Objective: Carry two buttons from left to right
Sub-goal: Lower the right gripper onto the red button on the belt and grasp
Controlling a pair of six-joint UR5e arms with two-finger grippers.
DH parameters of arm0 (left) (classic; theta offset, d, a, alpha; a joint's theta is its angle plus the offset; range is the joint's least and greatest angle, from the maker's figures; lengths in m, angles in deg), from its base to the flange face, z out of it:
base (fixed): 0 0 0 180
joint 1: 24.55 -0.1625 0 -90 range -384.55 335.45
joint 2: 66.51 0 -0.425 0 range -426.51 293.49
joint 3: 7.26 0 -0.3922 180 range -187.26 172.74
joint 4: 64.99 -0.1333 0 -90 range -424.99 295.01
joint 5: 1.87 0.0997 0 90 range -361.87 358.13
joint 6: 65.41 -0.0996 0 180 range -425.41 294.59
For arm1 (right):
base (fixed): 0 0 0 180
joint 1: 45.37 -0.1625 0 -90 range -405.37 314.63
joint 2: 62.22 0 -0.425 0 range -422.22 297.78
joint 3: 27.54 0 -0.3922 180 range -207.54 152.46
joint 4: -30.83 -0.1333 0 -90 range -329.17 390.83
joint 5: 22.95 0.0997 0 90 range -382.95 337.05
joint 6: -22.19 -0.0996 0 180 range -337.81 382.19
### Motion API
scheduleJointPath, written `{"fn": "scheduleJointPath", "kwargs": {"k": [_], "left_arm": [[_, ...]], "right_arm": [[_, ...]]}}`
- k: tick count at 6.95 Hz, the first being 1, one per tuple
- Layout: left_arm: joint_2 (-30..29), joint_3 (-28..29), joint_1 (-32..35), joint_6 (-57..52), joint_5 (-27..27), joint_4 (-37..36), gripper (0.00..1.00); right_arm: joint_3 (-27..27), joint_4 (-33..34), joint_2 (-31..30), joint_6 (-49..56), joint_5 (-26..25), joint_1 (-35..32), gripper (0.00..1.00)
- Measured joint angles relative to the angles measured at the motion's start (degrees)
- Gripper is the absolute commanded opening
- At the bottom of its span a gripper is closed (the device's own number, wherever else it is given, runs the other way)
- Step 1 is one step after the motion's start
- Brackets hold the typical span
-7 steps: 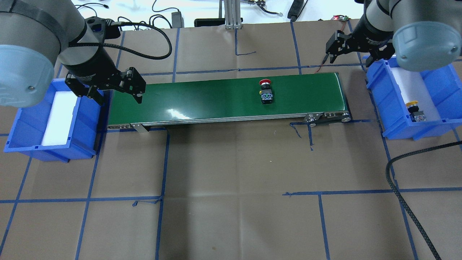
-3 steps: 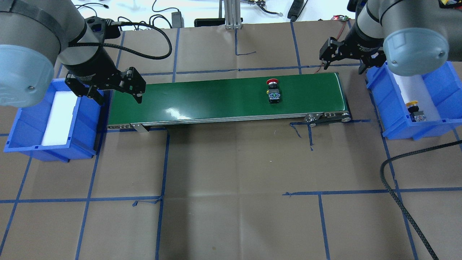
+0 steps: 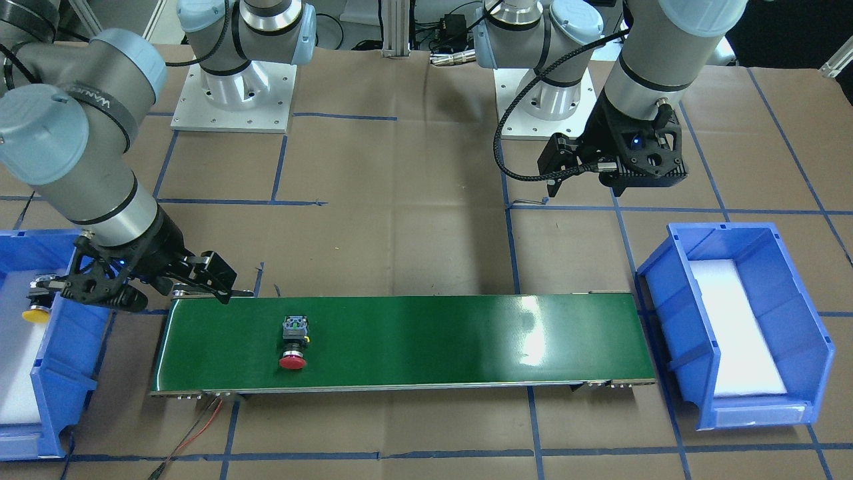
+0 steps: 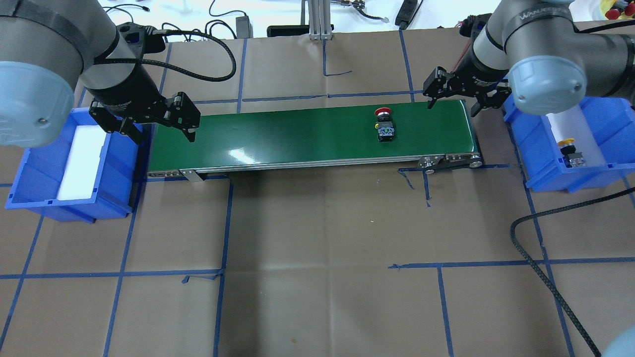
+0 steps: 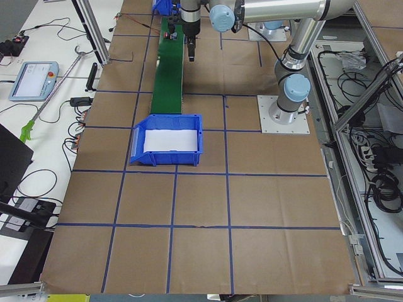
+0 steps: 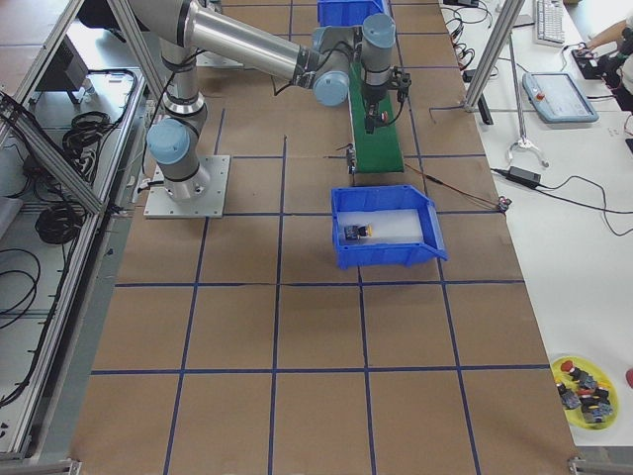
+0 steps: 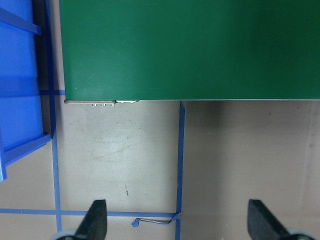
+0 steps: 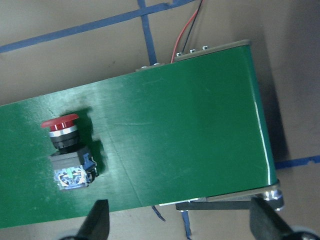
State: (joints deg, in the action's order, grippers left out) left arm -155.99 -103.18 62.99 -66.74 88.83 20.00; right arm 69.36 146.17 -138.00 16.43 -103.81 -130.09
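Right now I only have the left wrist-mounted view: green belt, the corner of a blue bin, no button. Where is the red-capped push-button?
Observer: The black-and-grey push-button with the red cap lies on its side on the green conveyor belt, near the robot's right end of it.
Operator: Is the right claw on it?
Observer: No. The right claw hangs open over the belt's right end, apart from that button.
Operator: And the yellow one?
Observer: The yellow-capped push-button lies in the blue plastic bin past that end of the belt.
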Motion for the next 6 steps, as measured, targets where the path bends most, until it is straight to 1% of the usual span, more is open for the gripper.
{"fn": "scheduleJointPath", "kwargs": {"k": [1, 2, 3, 4, 5, 6], "left_arm": [[0.0, 0.0, 0.0, -0.02, 0.0, 0.0, 1.0], [-0.02, 0.0, 0.0, -0.04, 0.0, 0.0, 1.0], [-0.03, -0.01, 0.0, -0.04, 0.0, 0.0, 1.0], [-0.03, -0.03, 0.0, -0.06, 0.0, 0.0, 1.0], [-0.02, -0.03, 0.0, -0.08, 0.0, 0.0, 1.0], [0.02, -0.01, 0.0, -0.08, 0.0, 0.0, 1.0]], "right_arm": [[-0.21, 0.61, 1.57, 0.29, 2.2, -0.79, 0.97], [-0.88, 1.04, 3.03, 0.44, 2.04, -1.32, 0.97], [-1.75, 2.57, 4.22, 0.52, -0.79, -2.11, 0.97], [-2.29, 4.95, 5.46, 0.48, -4.93, -3.43, 0.97], [-2.51, 6.43, 6.6, 0.19, -7.01, -4.55, 0.97], [-2.62, 7.05, 7.23, -0.11, -7.49, -5.1, 0.97]]}}
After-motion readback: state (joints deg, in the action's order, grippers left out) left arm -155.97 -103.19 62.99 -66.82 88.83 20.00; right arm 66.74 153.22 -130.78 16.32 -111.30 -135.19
